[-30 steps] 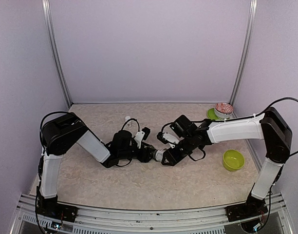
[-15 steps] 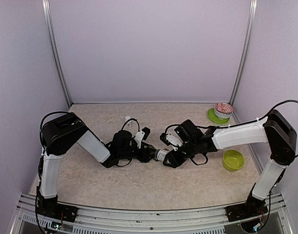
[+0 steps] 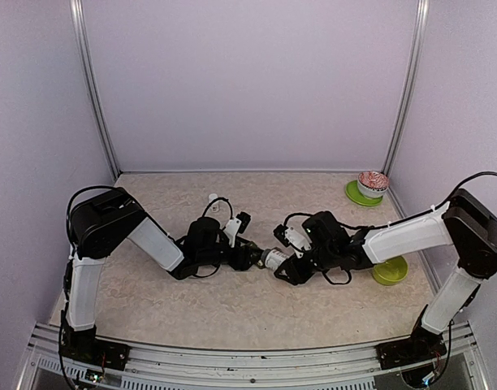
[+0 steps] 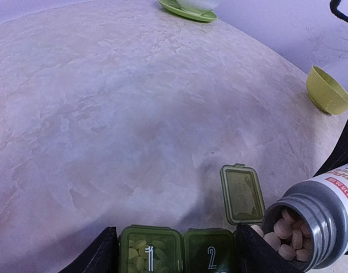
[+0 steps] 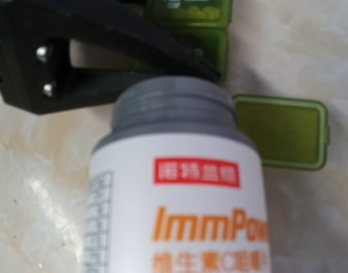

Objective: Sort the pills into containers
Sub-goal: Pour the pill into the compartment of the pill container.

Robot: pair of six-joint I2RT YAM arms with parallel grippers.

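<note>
Right arm [image 3: 403, 236] lowered since earlier; right gripper [image 3: 287, 262] grips white plastic pill bottle [image 4: 310, 219], uncapped grey neck tipped over green plastic pill organizer [image 4: 211, 253], clamped in left gripper [image 3: 247, 256]. Compartment 1 [image 4: 150, 250] filled; 2 shut; 3rd, open, awaits pills.

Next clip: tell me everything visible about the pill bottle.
The pill bottle looks like white plastic with a grey threaded neck, a red label patch and orange lettering. Its cap is off, and pale pinkish tablets show in the mouth. The right hand holds it tilted nearly onto its side, its mouth close to the flipped-open lid of the green pill organizer. Whether they touch is unclear.
</note>
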